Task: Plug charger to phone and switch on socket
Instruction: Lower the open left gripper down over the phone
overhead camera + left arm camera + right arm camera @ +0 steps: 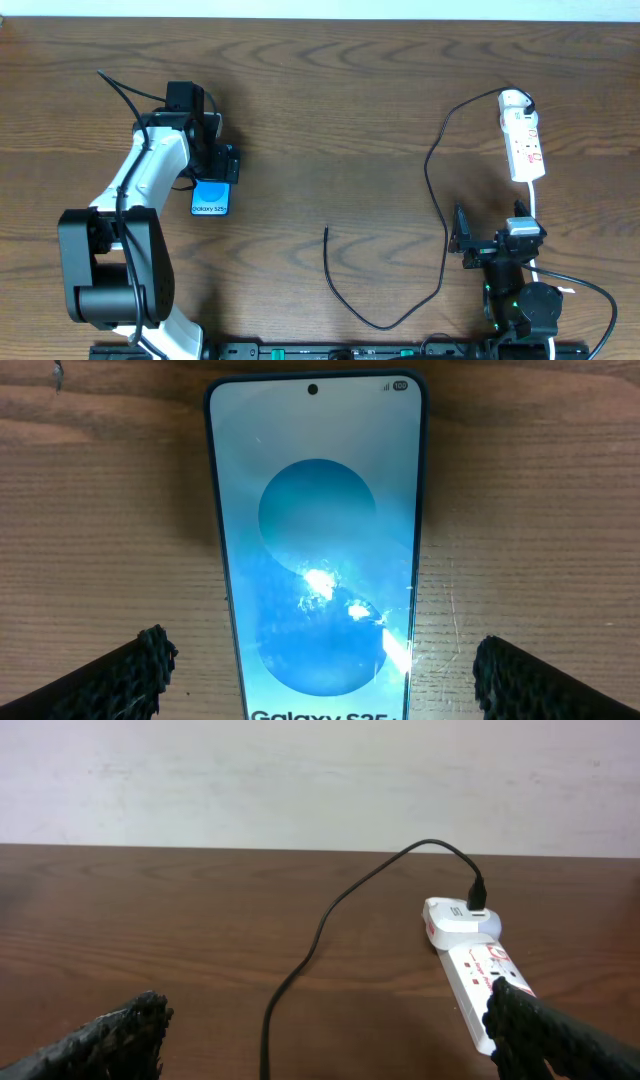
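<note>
The phone (pixel 211 198) lies flat at the table's left, blue screen up, "Galaxy S25" text at its near end. My left gripper (pixel 213 172) hovers over it, open, one finger on each side of the phone (pixel 320 540) and neither touching it; the left gripper (pixel 325 682) holds nothing. The white socket (pixel 522 135) lies at the far right with a black plug in its far end. From there the charger (pixel 436 215) loops down the table to its free end (pixel 326 232), which lies loose. My right gripper (pixel 492 232) stands open and empty just short of the socket (pixel 470 955). The charger (pixel 320 925) runs to the left of the right gripper.
A white cord (pixel 537 205) leaves the socket's near end and passes beside the right arm. A thick black robot cable (pixel 120 88) trails from the left arm at the far left. A pale wall (pixel 300 780) rises beyond the table's far edge.
</note>
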Robot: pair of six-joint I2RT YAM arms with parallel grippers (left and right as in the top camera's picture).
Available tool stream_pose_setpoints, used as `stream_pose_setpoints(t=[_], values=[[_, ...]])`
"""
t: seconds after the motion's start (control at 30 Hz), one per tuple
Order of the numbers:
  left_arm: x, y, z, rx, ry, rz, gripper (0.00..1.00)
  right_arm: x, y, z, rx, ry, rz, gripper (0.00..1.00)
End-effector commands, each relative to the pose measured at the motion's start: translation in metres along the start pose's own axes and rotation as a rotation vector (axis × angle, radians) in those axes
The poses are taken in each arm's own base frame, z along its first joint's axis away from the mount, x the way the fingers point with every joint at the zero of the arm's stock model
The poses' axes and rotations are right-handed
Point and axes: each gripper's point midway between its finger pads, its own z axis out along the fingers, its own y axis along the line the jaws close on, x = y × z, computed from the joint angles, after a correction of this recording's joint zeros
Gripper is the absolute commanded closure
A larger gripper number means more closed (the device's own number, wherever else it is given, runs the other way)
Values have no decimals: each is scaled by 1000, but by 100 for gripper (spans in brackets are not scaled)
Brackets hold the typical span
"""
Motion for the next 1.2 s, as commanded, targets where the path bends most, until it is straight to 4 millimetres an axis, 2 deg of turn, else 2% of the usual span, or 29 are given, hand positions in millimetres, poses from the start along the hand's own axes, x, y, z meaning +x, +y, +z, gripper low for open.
stream_pose_setpoints(t=[0.0,0.27,1.17], values=[[-8,3,-1,-14,-11,-11,2,0,3,0,-13,-2,10,1],[0,3,16,-11,41,-14,2,0,3,0,-13,-2,10,1],[5,2,24,-11,43,-13,2,0,3,0,-13,-2,10,1]])
